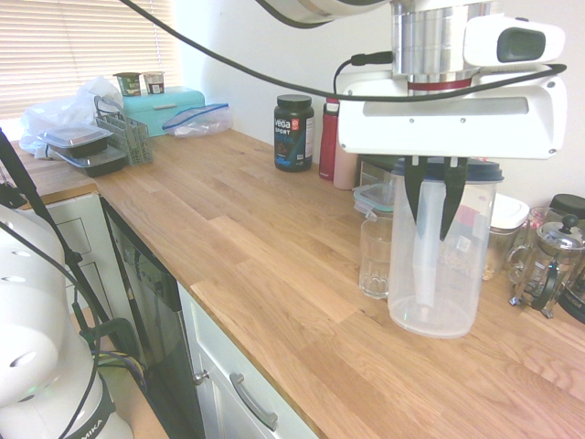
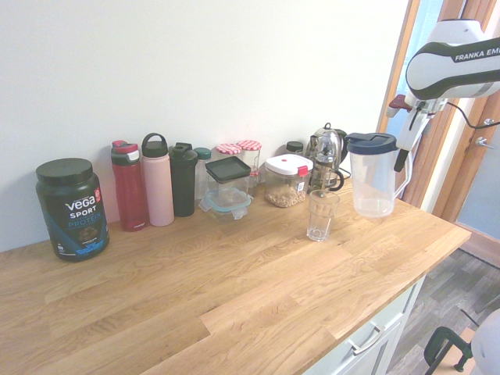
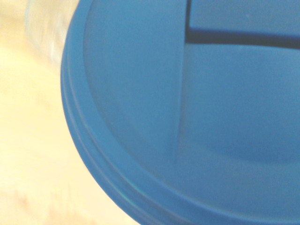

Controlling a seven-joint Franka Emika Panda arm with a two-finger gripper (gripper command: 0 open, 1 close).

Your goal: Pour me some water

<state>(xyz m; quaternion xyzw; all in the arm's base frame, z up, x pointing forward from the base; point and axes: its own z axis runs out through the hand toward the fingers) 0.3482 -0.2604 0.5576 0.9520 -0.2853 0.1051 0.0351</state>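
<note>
The blue lid (image 3: pixel 197 117) fills the wrist view; it caps the clear pitcher (image 1: pixel 439 265), which is held upright above the table (image 1: pixel 265 274) near its right end, just right of the empty drinking glass (image 1: pixel 375 256). The pincer (image 1: pixel 435 206) hangs above and in front of the pitcher, its dark fingers closed on the pitcher's handle. Nothing is poured yet; tilting remains. Jars and a French press (image 1: pixel 548 261) crowd the far side, while the near side up to the table's edge lies open.

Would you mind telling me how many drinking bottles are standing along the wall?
3, side by side right of the protein tub: a red bottle, a pink bottle and a dark green bottle. Others may be hidden behind the jars.
</note>
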